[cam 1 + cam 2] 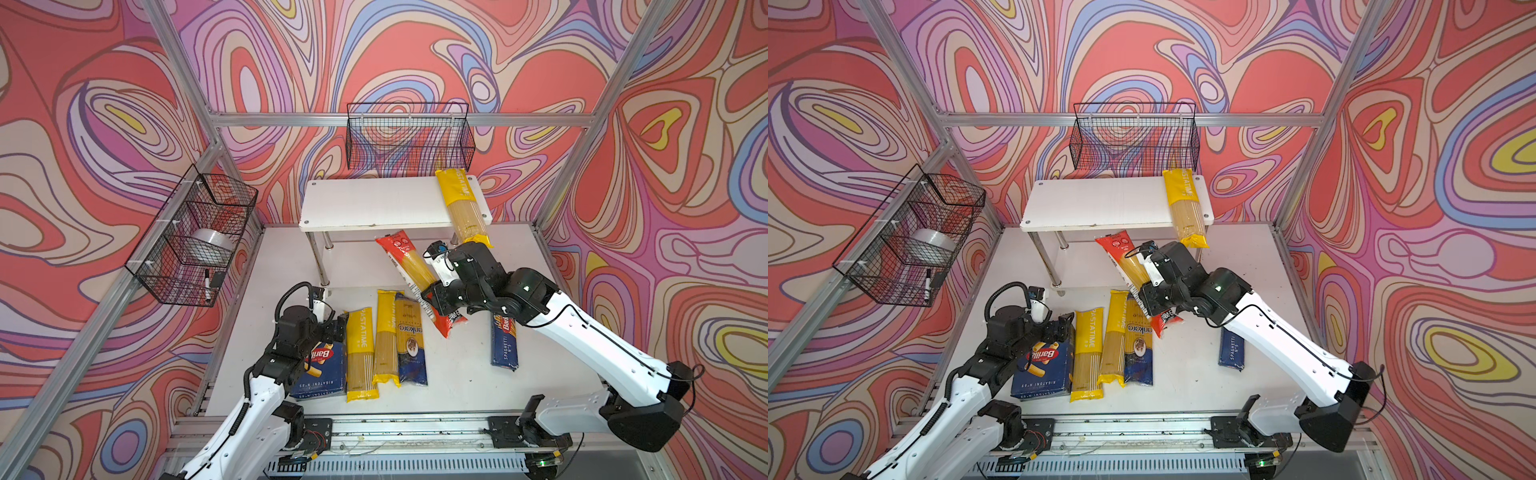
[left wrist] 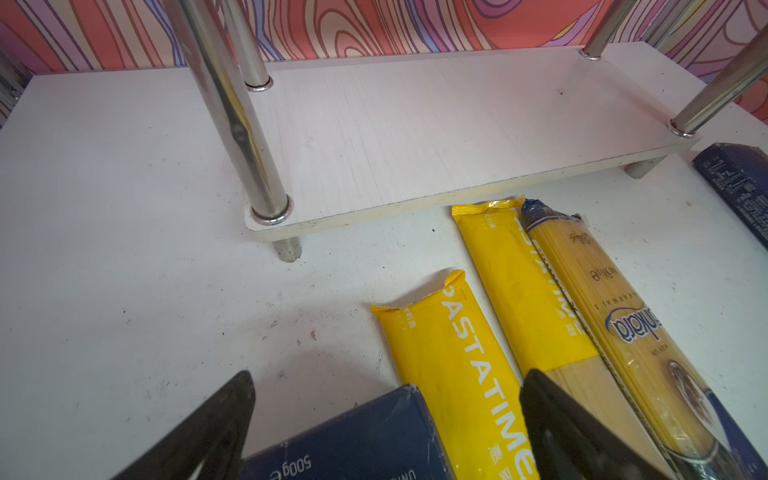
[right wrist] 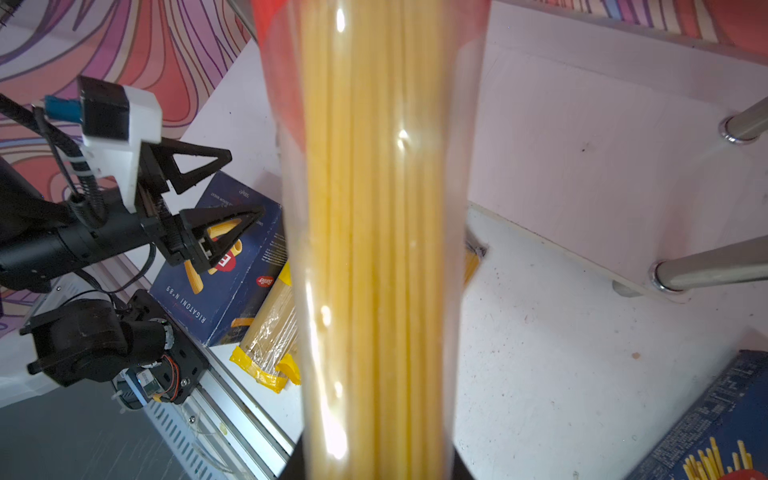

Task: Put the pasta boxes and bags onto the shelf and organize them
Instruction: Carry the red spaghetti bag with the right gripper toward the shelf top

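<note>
**What the arms, the shelf and the picture edges keep from sight**

In both top views the shelf's (image 1: 374, 203) lower board lies mostly under its upper one. In front of the shelf, the right arm covers a stretch of the red bag (image 1: 405, 257) and the shelf-side end of the spaghetti box (image 1: 505, 351). The right end effector (image 1: 436, 305) clamps that bag, its fingers unseen. In the right wrist view the red bag is a blur cut off at both ends, and the spaghetti box is cropped at a corner. In front of the shelf's left end, the left arm hides part of the rigatoni box (image 1: 328, 376). The left wrist view crops that box to a corner and the left end effector (image 2: 388, 386) to mere tips.
</note>
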### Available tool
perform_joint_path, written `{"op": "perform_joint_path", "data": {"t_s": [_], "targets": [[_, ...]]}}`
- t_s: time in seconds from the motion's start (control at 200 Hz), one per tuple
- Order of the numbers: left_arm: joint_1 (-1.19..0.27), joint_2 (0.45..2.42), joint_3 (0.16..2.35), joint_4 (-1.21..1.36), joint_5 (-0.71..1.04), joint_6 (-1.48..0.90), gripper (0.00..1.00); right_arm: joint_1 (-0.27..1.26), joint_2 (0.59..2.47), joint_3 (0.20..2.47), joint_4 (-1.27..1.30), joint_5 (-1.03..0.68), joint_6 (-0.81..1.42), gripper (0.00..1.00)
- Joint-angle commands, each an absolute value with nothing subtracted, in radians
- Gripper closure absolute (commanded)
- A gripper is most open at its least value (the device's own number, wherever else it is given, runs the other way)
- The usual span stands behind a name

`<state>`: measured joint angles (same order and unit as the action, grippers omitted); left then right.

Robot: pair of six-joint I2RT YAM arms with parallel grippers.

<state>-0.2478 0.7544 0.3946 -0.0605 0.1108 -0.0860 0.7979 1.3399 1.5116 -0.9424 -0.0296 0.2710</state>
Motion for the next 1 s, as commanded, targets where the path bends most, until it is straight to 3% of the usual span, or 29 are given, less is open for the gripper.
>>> {"op": "perform_joint_path", "data": {"t_s": [0.0,0.486,0.871,0.997], "targets": [[-0.248,0.752,0.395,-0.076,0.107,-0.082,0.00,0.803,1.342,1.599,-0.856,0.000,0.258,1.00],[-0.248,0.742,0.390,-0.073,0.109,-0.081,0.00,0.803,1.418,1.797,-0.935,0.037,0.255,1.00],[-0.249,0.741,0.389,-0.074,0.111,-0.081,0.00,0.802,1.378,1.885,-0.936,-0.151,0.185,1.00],[-0.248,0.744,0.391,-0.073,0.113,-0.081,0.00,0.802,1.381,1.931,-0.965,-0.067,0.196,1.00]]}}
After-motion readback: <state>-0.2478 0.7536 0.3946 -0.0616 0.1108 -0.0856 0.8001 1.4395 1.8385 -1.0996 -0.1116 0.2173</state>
